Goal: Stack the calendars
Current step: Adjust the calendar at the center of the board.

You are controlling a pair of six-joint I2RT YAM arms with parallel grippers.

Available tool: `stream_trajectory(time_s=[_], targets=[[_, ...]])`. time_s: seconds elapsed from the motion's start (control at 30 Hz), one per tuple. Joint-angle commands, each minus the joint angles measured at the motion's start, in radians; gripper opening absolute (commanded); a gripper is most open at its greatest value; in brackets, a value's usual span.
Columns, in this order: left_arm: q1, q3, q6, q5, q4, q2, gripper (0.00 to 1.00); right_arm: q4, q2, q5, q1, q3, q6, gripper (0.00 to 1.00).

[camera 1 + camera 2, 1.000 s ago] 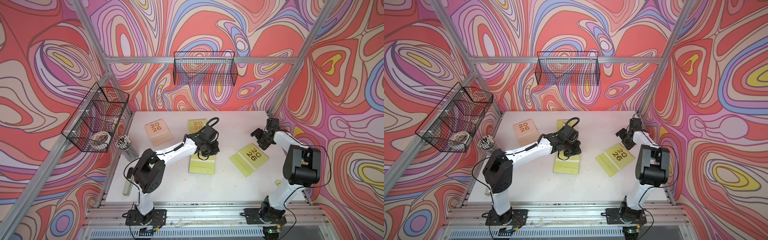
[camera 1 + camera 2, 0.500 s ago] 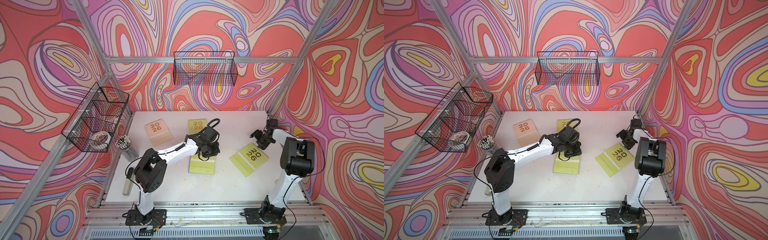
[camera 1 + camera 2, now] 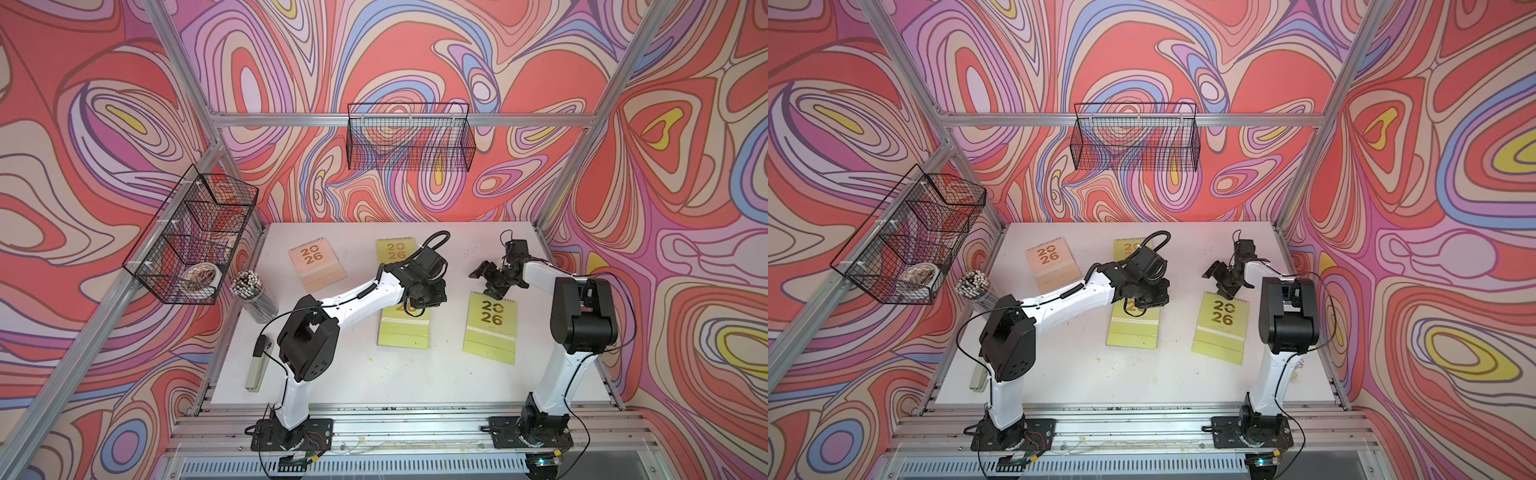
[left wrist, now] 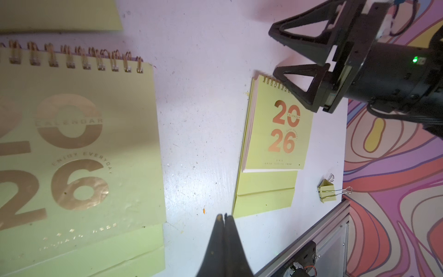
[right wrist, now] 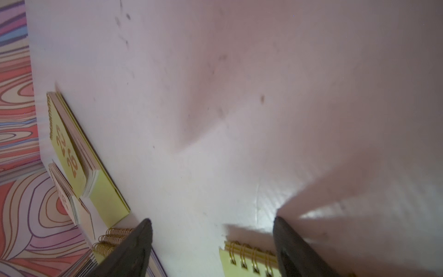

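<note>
Four calendars lie flat on the white table (image 3: pixel 365 374). A peach pink one (image 3: pixel 316 266) is at the far left and a lime green one (image 3: pixel 394 249) at the far middle. Another lime green one (image 3: pixel 405 328) lies in the middle, with a lavender edge showing under its spiral (image 4: pixel 72 57). My left gripper (image 3: pixel 428 300) hovers over its top end, shut on nothing (image 4: pixel 224 215). The last lime green calendar (image 3: pixel 491 328) lies to the right. My right gripper (image 3: pixel 487 282) stands open just above its spiral edge (image 5: pixel 249 256), nothing between the fingers (image 5: pixel 212 219).
A grey stapler (image 3: pixel 258 365) lies at the front left edge and a cup of pencils (image 3: pixel 253 293) stands beside it. Wire baskets hang on the left wall (image 3: pixel 191 241) and the back wall (image 3: pixel 409 137). A yellow binder clip (image 4: pixel 327 191) sits by the right edge.
The right-hand lime green calendar has turned from slanted to square with the table. My right gripper drew in toward its spiral edge. The left arm barely moved.
</note>
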Motion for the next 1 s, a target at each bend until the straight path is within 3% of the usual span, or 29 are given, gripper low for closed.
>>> stream_trajectory(time_s=[0.0, 0.17, 0.4, 0.5, 0.8, 0.9, 0.97], targets=[[-0.014, 0.037, 0.034, -0.047, -0.065, 0.044, 0.00, -0.053, -0.099, 0.041, -0.004, -0.016, 0.014, 0.82], [-0.037, 0.100, 0.048, -0.053, -0.076, 0.111, 0.00, -0.167, -0.262, 0.167, -0.033, -0.024, -0.042, 0.86], [-0.066, 0.180, 0.055, -0.058, -0.085, 0.193, 0.00, -0.186, -0.421, 0.287, -0.130, -0.236, -0.075, 0.89], [-0.079, 0.204, 0.064, -0.059, -0.099, 0.214, 0.00, -0.152, -0.472, 0.284, -0.172, -0.332, -0.070, 0.90], [-0.085, 0.202, 0.070, -0.067, -0.107, 0.224, 0.00, -0.083, -0.448, 0.148, -0.176, -0.434, -0.068, 0.90], [-0.085, 0.201, 0.073, -0.073, -0.112, 0.225, 0.00, -0.030, -0.429, 0.017, -0.175, -0.456, -0.069, 0.89], [-0.084, 0.204, 0.074, -0.071, -0.115, 0.231, 0.00, 0.051, -0.402, -0.170, -0.176, -0.481, -0.069, 0.85]])
